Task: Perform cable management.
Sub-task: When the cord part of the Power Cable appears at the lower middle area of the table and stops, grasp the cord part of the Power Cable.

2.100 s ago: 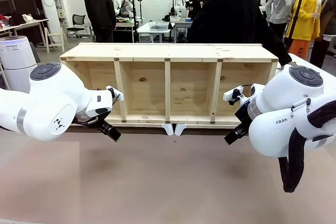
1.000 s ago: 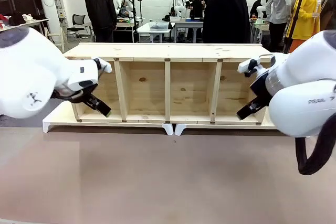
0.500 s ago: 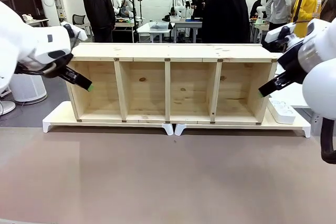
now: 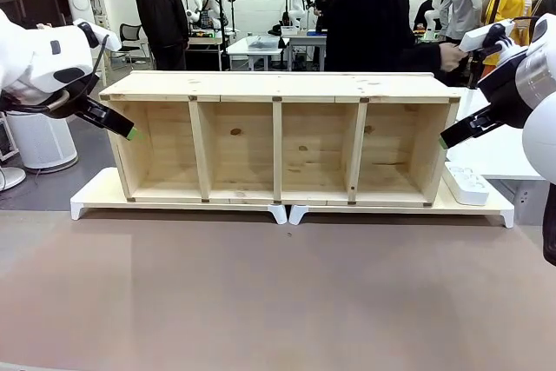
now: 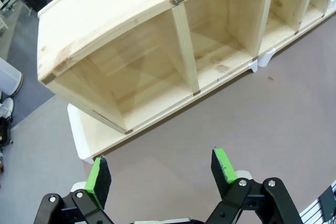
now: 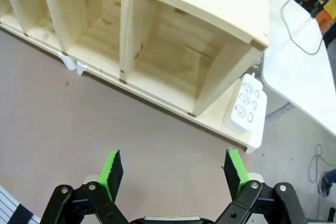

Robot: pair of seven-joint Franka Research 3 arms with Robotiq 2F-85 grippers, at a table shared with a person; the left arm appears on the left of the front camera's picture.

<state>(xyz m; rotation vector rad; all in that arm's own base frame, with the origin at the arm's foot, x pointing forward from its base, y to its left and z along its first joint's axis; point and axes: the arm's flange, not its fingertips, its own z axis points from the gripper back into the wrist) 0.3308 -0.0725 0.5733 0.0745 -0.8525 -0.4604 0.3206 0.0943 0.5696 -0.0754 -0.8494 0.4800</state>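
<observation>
- Early stage, I'd say: left end effector (image 5: 160, 174) and right end effector (image 6: 176, 169) gape wide, empty.
- Cable (image 6: 287, 31) lies on the white surface (image 6: 294, 82) right of the shelf (image 4: 278, 86) (by a person's hand (image 4: 450, 56)); right arm must reach it.

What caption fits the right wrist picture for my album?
Open right gripper hovers in front of a wooden shelf and white power strip.

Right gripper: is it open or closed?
Open. The right gripper has its green pads far apart, holding nothing.
</observation>
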